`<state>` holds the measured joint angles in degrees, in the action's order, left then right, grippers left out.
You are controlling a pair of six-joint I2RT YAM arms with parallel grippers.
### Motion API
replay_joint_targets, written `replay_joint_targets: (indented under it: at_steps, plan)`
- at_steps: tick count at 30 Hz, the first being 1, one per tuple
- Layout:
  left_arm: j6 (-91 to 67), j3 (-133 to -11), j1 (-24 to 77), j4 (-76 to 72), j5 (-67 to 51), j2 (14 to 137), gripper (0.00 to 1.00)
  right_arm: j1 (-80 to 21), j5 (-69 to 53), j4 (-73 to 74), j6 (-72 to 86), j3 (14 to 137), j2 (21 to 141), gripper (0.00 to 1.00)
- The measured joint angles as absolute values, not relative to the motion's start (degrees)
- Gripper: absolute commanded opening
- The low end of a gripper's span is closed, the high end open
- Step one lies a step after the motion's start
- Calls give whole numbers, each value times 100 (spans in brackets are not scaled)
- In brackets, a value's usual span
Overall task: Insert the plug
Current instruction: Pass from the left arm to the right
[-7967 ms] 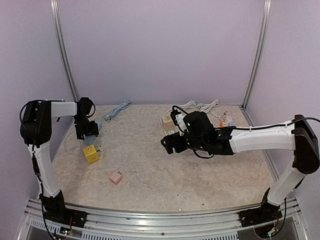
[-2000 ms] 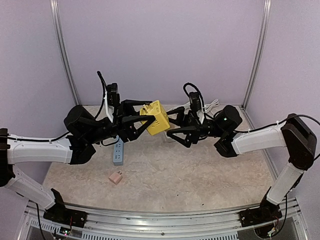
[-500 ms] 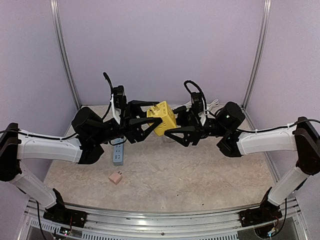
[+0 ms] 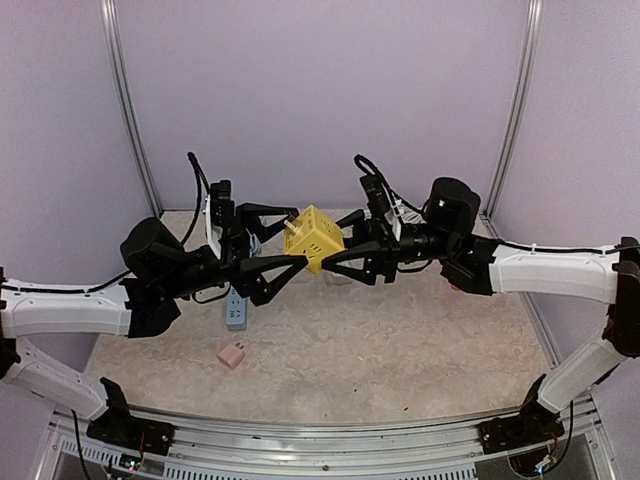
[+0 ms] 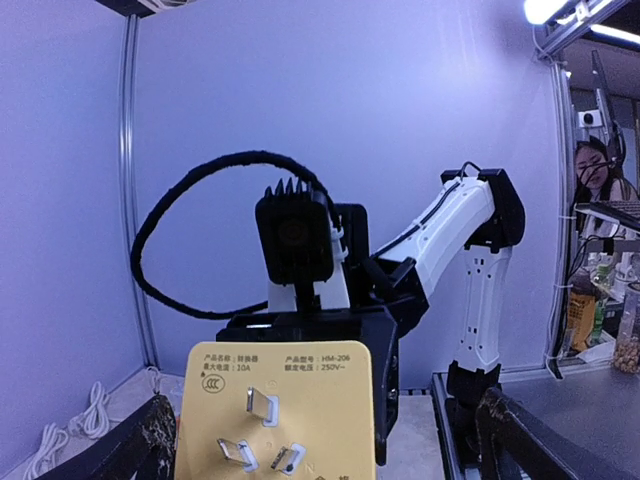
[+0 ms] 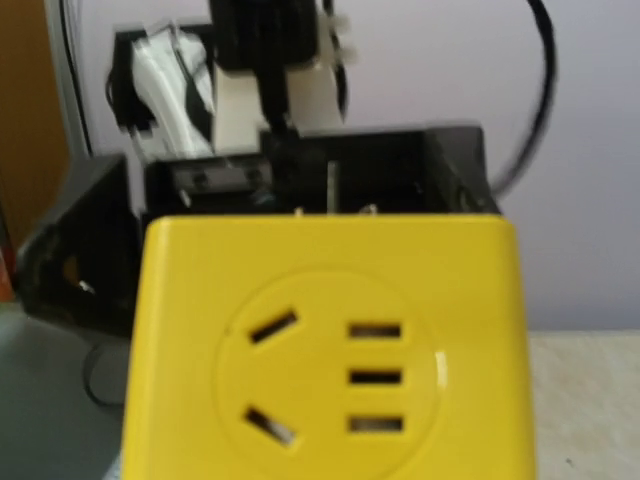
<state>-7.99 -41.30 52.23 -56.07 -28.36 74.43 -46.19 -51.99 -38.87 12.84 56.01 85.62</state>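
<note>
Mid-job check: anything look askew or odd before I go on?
Nothing damaged or spilled. The yellow cube adapter sits tilted in mid-air between the left gripper and the right gripper, off the table where the blue power strip lies. Its prongs face the left gripper, whose fingers stand open beside it.

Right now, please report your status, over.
Left end effector and right end effector both at yellow adapter cube, mid-air; grip unclear. Blue power strip on table below. No obstacle seen between.
</note>
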Motion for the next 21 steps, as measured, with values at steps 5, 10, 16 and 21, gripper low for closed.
replay_joint_targets:
  at_steps: [5,10,16,21]
  plan:
    - [-202,-4156,5210,-3538,-2609,6099,99,-4641,-4722,-1026,-412,6842,8479,25]
    - [416,-4574,5229,-1726,-2665,5435,99,-4582,-4265,690,-1402,7094,8464,23]
    - [1094,-5196,5227,16,-2720,5590,99,-4556,-4119,1984,-2008,7214,8464,20]
    - [1492,-5498,5227,777,-2816,6108,99,-4558,-4335,2370,-2279,7260,8427,20]
